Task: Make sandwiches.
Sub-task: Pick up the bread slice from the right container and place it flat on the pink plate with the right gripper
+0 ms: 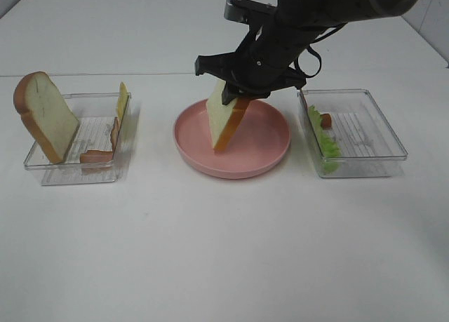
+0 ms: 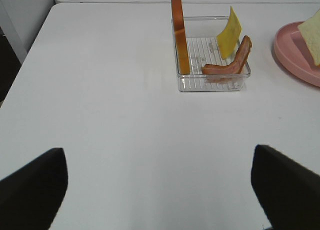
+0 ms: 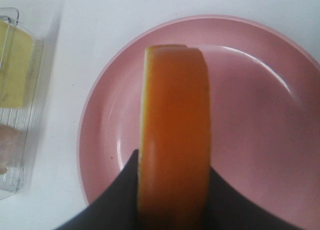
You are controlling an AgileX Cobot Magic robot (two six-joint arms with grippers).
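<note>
My right gripper [image 1: 236, 92] is shut on a white bread slice [image 1: 226, 122] with orange-brown crust and holds it on edge over the round pink plate [image 1: 270, 143]. The slice's lower corner is at or just above the plate. In the right wrist view the crust [image 3: 175, 135] sits between my dark fingers [image 3: 122, 190]. A second bread slice [image 1: 45, 115] leans in the left tray [image 1: 70, 169] with yellow cheese [image 1: 122, 101] and bacon [image 1: 97, 156]. Green lettuce [image 1: 327, 145] lies in the right tray [image 1: 372, 139]. My left gripper [image 2: 160, 190] is open and empty above the bare table.
The left wrist view shows the left tray [image 2: 212, 82] with bread [image 2: 179, 34], cheese [image 2: 229, 32] and bacon [image 2: 230, 64], and the plate's edge [image 2: 290, 54]. A small bacon piece [image 1: 326, 120] lies by the lettuce. The white table [image 1: 224, 252] spreads in front.
</note>
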